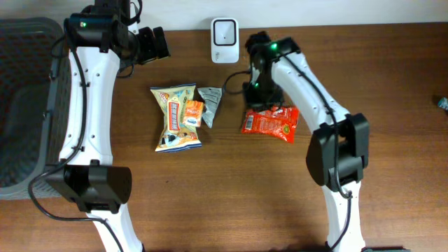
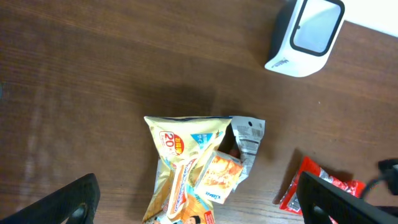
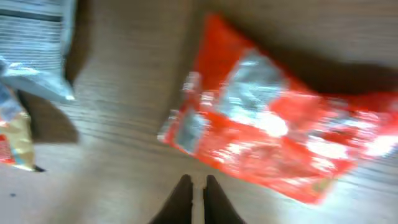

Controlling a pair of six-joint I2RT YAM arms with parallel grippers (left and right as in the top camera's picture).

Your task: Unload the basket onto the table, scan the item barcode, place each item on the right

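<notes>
A red foil snack packet (image 1: 271, 120) lies flat on the brown wooden desk (image 1: 392, 77), a little right of the middle and well short of the white barcode scanner with a grey window (image 1: 225, 31), which stands at the far edge. The right arm's (image 1: 308, 84) jaws hang over the packet's far left corner, closed almost tip to tip with nothing between them. In the blurred right wrist view the two dark fingers (image 3: 181, 196) stop just short of the packet's edge. The left arm's (image 1: 87, 105) jaws stand wide open and empty above the far left part of the desk, their black fingers (image 2: 68, 202) framing the goods below. Left of the red packet sits a yellow printed snack bag (image 1: 175, 119) with a small orange packet (image 1: 193, 112) lying on it. A crumpled silver foil sachet (image 1: 210, 105) touches the bag's right side, apart from the red packet. A dark grey mesh basket (image 1: 24, 105) fills the desk's left edge.
</notes>
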